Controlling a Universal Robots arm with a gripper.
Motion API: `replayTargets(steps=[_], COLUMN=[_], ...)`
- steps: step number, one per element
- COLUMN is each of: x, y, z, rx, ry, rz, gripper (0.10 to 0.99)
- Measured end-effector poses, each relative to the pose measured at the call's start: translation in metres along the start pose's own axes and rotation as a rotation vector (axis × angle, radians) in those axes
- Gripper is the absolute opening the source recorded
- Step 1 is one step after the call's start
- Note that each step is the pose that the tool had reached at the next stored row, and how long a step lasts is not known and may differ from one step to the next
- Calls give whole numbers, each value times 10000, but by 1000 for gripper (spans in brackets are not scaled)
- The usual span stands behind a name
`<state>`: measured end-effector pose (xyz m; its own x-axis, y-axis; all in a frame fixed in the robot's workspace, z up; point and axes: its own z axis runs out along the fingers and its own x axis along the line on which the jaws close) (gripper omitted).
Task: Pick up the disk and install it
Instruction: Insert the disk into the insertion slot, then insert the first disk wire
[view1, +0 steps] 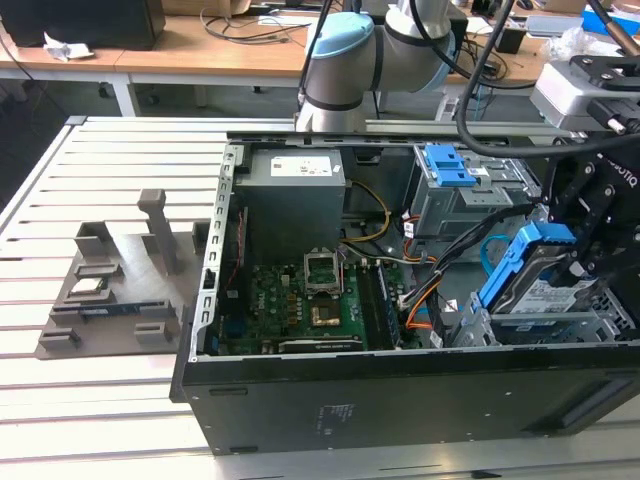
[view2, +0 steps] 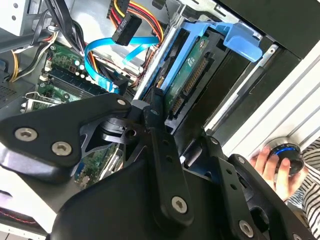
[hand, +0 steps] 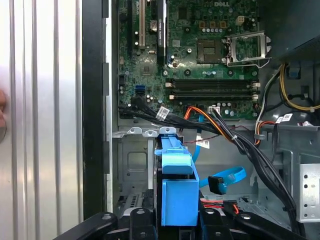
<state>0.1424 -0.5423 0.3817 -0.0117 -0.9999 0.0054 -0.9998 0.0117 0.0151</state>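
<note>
A: Where's the disk relative to the case?

B: Inside it, at the corner nearest the exterior view's right, over the drive cage. It sits tilted: the end with the blue frame is up toward the hand, the lower end is down at the cage.

A: And the hand?

B: Closed on the disk, gripping the blue carrier end. In the first wrist view the frame rises from between the black fingers, so the disk's long axis runs straight out from the hand toward the motherboard.

A: Is it seated?

B: I'd judge not. In the second wrist view the disk stands on edge beside the cage's metal wall, its connector edge exposed, and it leans across the opening, not level in it.

A: Anything near?

B: A blue data cable loops just beside the cage, and a person's hand rests on a knob outside the case.
</note>
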Motion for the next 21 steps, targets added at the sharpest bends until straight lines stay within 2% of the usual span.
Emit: replayTargets(steps=[4,5,7,8,11,12,13,21], x=[0,0,0,0,0,0,0,0], y=[0,0,0,0,0,0,0,0], z=[1,2,2,2,3,3,3,5], rx=[1,0,0,0,0,0,0,0], ry=[-2,-1,-1,-1,-2,-2,-2,-2], rz=[-1,0,-1,0,0,0,0,0], gripper=[373,435,435,420,235,235,114,106])
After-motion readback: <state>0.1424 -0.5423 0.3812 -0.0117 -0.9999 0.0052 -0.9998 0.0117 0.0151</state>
